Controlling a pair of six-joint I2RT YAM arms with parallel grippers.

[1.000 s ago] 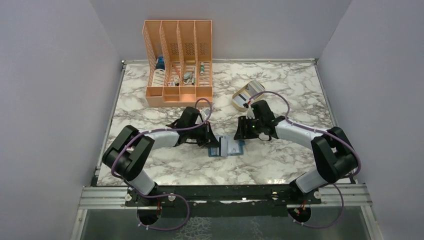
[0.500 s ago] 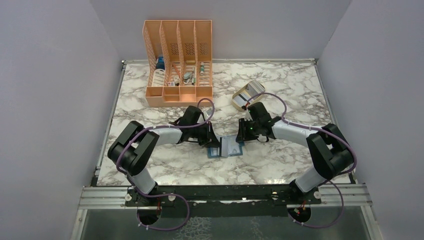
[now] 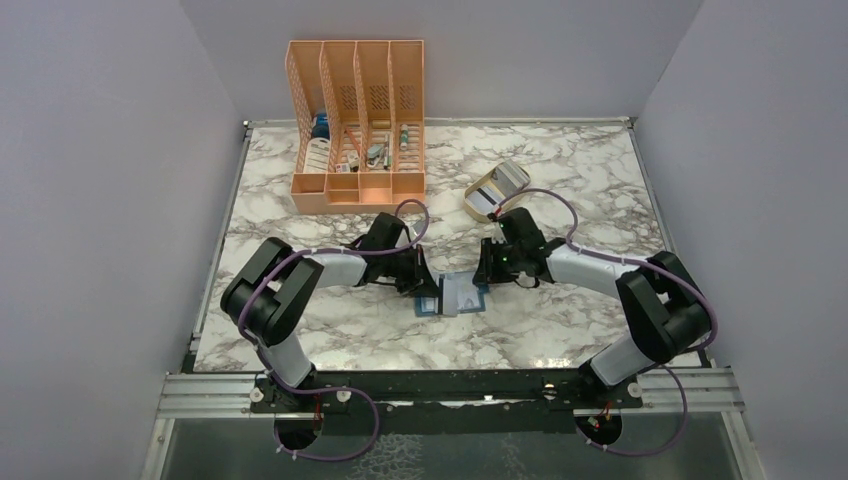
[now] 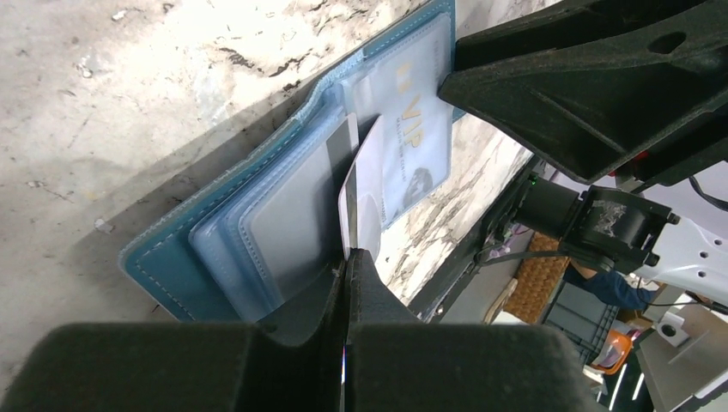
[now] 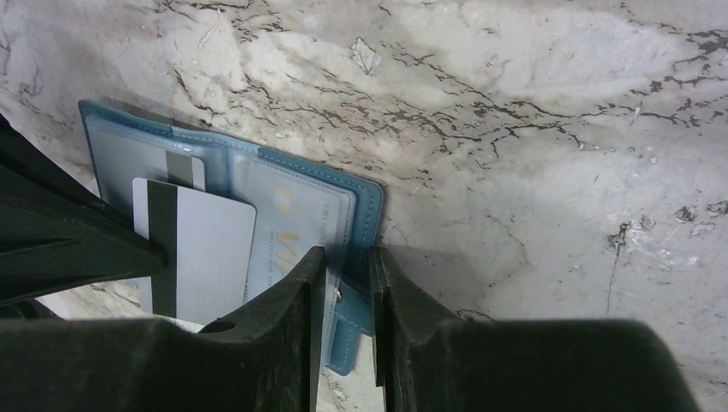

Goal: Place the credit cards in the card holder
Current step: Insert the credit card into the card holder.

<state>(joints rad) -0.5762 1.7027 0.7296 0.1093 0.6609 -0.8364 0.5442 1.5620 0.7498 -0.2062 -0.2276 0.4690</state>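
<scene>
The teal card holder (image 3: pixel 461 296) lies open on the marble between my two grippers. My left gripper (image 4: pixel 347 256) is shut on a pale credit card with a dark stripe (image 4: pixel 361 184), held on edge over the holder's (image 4: pixel 163 249) clear slots. A gold VIP card (image 4: pixel 414 142) sits in the right-hand slot, and a striped card (image 5: pixel 178 168) in the left one. My right gripper (image 5: pixel 348 257) has narrowed its jaws on the holder's (image 5: pixel 371 202) right edge, the strap between them. The held card (image 5: pixel 202 249) shows beside it.
A beige oval tray (image 3: pixel 474 196) with more cards (image 3: pixel 503 178) stands behind the right arm. An orange slotted file rack (image 3: pixel 358 125) with small items stands at the back left. Grey walls close in both sides.
My right gripper has narrowed its jaws and shifted a little right at the holder's right edge. The left gripper stays shut on the card, almost unmoved.
</scene>
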